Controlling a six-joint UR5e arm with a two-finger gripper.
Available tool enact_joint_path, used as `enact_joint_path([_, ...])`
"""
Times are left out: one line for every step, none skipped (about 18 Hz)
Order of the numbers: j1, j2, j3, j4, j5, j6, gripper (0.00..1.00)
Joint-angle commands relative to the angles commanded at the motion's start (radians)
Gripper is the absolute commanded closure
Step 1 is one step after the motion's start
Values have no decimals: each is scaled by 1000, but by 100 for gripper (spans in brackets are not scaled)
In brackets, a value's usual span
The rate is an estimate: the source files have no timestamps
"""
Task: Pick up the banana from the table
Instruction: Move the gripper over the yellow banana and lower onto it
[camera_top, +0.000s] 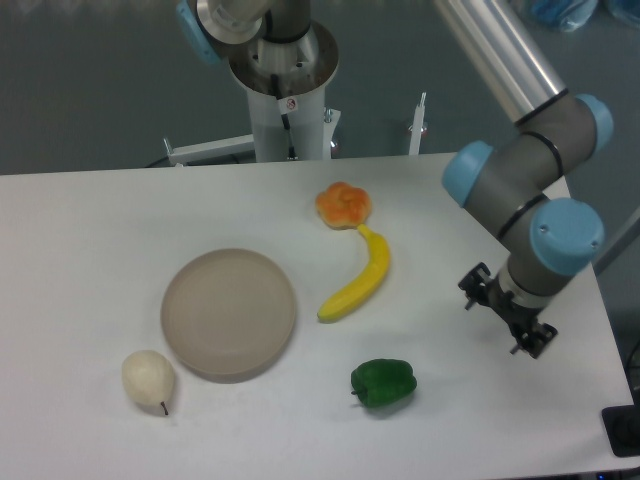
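The banana (359, 281) lies flat on the white table (90, 250), right of centre, its stem end touching the lumpy orange fruit (343, 206). My gripper (508, 312) hangs at the right side of the table, well to the right of the banana and apart from it. Its black fingers show under the grey and blue wrist. The fingers are open. Nothing shows in them.
A round tan plate (229, 313) sits left of the banana. A pale cream pear (148, 379) lies at its lower left. A green pepper (383, 384) lies below the banana. The arm's base column (288, 100) stands behind the far edge.
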Motion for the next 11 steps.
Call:
enact_joint_path([-5,26,-43,6,0,-2,0])
enact_joint_path([-20,63,-110,24,-2,-5,0])
enact_joint_path([-25,89,-166,52,-3,-26,0])
enact_joint_path([-38,103,-192,58,-3,-47,0])
enact_joint_path([-57,106,-206,61,-2,-72,0])
enact_joint_path([-73,106,-214,66,-2,-93,0])
enact_joint_path([-98,108,-218,66,-5,-151,0])
enact_joint_path([-132,105,-215,68,-3,-249,0])
enact_joint_path([-147,100,-214,71,-3,-297,0])
enact_joint_path([-161,92,-214,92,-3,-339,0])
enact_joint_path([-169,89,-220,106,-3,-359,0])
